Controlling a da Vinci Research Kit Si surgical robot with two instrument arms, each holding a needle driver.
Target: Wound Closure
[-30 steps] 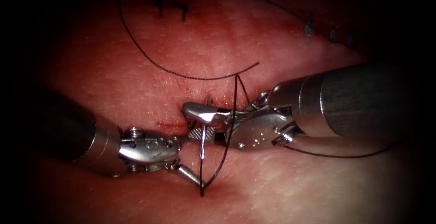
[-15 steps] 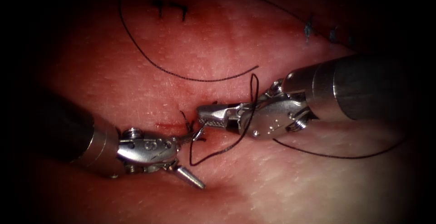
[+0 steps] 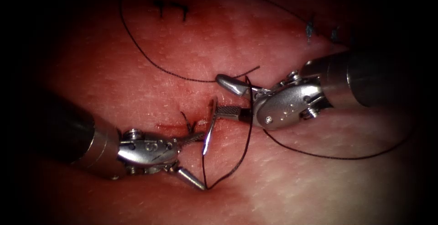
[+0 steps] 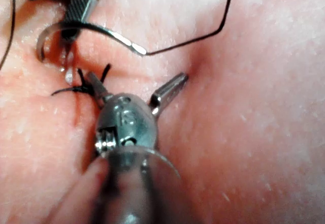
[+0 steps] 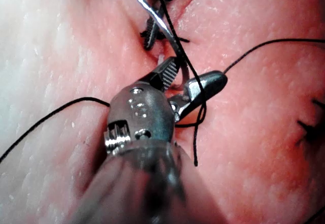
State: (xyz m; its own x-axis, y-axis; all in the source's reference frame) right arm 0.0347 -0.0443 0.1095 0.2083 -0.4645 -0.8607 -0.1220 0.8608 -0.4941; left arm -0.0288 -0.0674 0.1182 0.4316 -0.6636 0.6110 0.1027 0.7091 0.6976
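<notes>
My right tool (image 3: 218,95) comes in from the right with its jaws open. The curved needle (image 3: 210,127) stands between them, leaning on the ridged lower jaw near its pointed end. Whether that point enters the tissue (image 3: 137,79) I cannot tell. Dark thread (image 3: 242,152) runs from the needle's tail, bends low and climbs across the base of the right jaws. My left tool (image 3: 203,161) is open and holds nothing, its upper jaw by a knot (image 3: 188,123) with short cut ends. The wrist views give the needle (image 4: 96,27) (image 5: 162,26), left tool (image 4: 137,76) and right tool (image 5: 198,71).
A long thread arc (image 3: 150,58) lies over the tissue at the back left. Another strand (image 3: 337,157) trails right under the right shaft. Dark stitches (image 3: 172,8) sit far back left, others (image 3: 310,28) far back right. A short red line (image 3: 166,126) lies left of the knot.
The right tool drew back to the right and upward; its jaws were open, then shut, and are open again. The needle stands upright a little further right. The left tool stayed put.
</notes>
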